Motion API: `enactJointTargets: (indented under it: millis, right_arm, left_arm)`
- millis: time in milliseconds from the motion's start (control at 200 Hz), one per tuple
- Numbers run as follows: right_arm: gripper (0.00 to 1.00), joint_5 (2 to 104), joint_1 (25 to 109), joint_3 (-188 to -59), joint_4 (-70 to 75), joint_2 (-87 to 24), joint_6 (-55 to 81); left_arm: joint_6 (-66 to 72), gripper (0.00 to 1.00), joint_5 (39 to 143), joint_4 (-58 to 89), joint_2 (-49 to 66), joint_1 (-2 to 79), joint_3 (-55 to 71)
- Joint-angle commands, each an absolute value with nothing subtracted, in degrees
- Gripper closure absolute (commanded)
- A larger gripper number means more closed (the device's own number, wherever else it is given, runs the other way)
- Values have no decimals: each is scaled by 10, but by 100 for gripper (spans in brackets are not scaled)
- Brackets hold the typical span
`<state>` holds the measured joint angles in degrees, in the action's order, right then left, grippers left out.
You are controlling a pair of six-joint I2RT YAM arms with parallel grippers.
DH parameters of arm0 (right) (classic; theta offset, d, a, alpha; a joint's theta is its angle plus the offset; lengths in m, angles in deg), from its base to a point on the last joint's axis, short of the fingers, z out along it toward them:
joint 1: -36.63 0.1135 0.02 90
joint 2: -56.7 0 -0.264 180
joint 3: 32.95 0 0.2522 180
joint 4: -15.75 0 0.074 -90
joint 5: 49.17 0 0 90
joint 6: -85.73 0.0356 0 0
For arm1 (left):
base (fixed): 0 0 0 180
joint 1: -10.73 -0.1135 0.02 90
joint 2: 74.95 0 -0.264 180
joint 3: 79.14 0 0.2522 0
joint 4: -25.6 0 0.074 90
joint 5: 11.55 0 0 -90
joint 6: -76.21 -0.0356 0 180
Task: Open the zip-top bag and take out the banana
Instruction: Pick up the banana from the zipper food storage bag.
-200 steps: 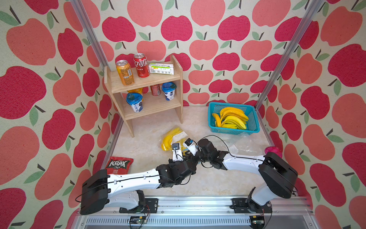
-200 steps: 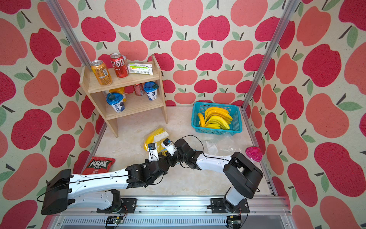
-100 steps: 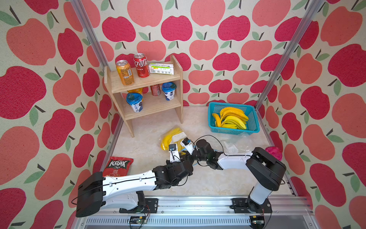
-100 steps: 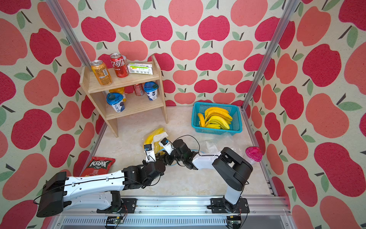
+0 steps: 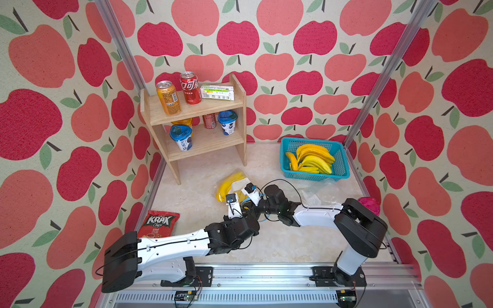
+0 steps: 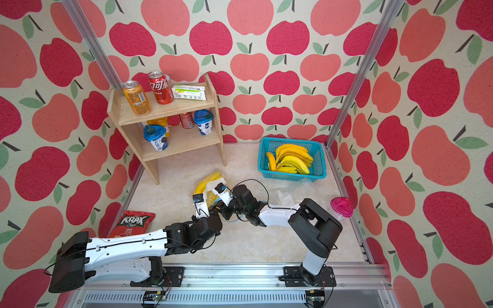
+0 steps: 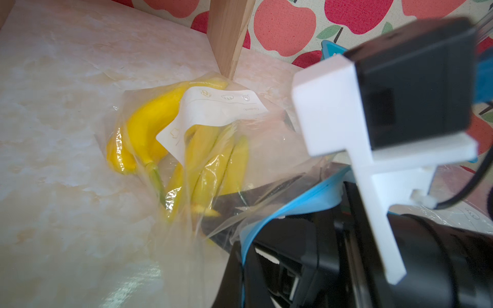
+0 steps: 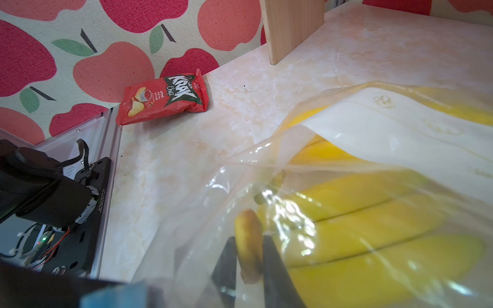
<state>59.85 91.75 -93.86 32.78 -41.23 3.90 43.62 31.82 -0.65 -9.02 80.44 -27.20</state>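
In the bag (image 5: 234, 184) at table centre lie the bananas (image 7: 149, 125). The right gripper (image 8: 248, 241), inside its mouth, now pinches their stem, jaws narrower than before. The left gripper (image 5: 241, 209) stays clenched; on what, I cannot tell. The basket (image 5: 338, 174) at 2 o'clock holds more bananas.

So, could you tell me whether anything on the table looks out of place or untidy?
Nothing looks spilled or damaged. Two things lie loose: a crumpled, seemingly empty clear bag in front of the blue basket, and the Krax chips bag lying flat by the wall, not on the wooden shelf.
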Motion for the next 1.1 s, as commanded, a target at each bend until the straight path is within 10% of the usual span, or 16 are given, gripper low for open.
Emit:
enactJointTargets:
  millis: [0,85,300,840,1090]
  right_arm:
    - [81,614,914,-963,292,-411,35]
    - [48,591,917,-973,249,-412,20]
    - [44,595,921,-996,239,-446,19]
    - [86,610,923,-998,205,-426,35]
    - [85,630,923,-949,176,-342,81]
  left_arm:
    - [451,100,312,-36,-99,801,-279]
    - [458,100,306,-44,-110,800,-284]
    - [461,100,307,-42,-115,800,-289]
    - [478,100,298,-62,-117,799,-290]
    - [507,100,289,-93,-118,788,-298]
